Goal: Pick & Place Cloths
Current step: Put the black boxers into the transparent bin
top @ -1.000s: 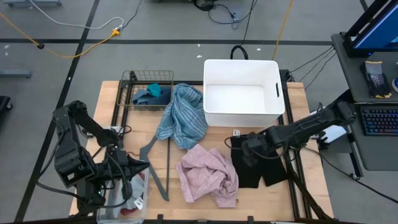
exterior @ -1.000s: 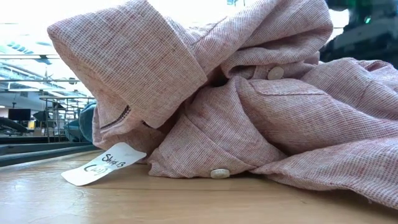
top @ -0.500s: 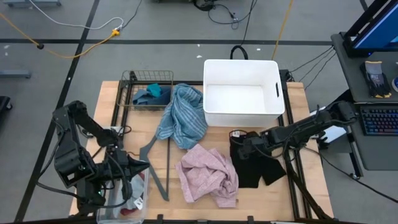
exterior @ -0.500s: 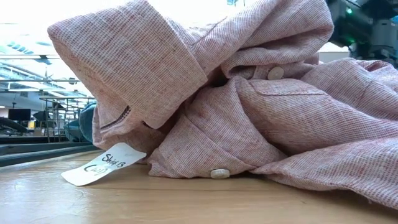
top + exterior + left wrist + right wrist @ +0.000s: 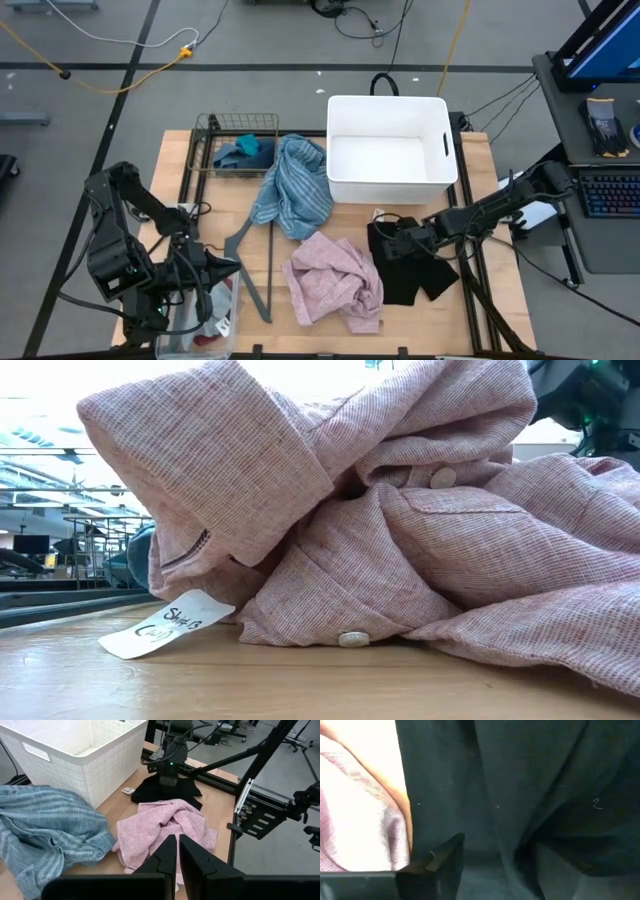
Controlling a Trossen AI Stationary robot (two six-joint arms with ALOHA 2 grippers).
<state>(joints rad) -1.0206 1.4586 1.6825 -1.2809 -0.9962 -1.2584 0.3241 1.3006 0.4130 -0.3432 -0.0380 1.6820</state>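
The right hand (image 5: 392, 240) is down on the black shorts (image 5: 412, 272), at the end of them nearest the white bin (image 5: 390, 105). Its wrist view shows little but dark fabric right in front of one finger (image 5: 442, 857), with a strip of the pink shirt (image 5: 335, 280) off to one side. Whether the fingers are pinching the fabric or only spread over it, I cannot tell. My reading is that the pick of the shorts is the step in hand, at or just around the grasp. The next move would call for a firm pinch on a good fold, then a lift high enough for the trailing legs to clear the worktop (image 5: 500, 300) and the bin's wall, which stands just beyond the hand.

The pink shirt lies crumpled just beside the shorts on the side away from the right arm, with a paper tag (image 5: 165, 625) showing at its edge in the low view. Past it, a grey hanger (image 5: 250, 265) lies flat, and the blue-striped shirt (image 5: 295, 185) is draped against the bin's outer corner.

The white bin is bare inside, so nothing has been placed there yet. The wire basket (image 5: 213, 125), well apart from the right hand beyond the striped shirt, holds small teal and navy pieces (image 5: 243, 152).

The left hand (image 5: 174, 851) waits at the near left corner of the worktop, fingers pressed together and holding nothing, over a clear box (image 5: 170, 345) with something maroon in it.
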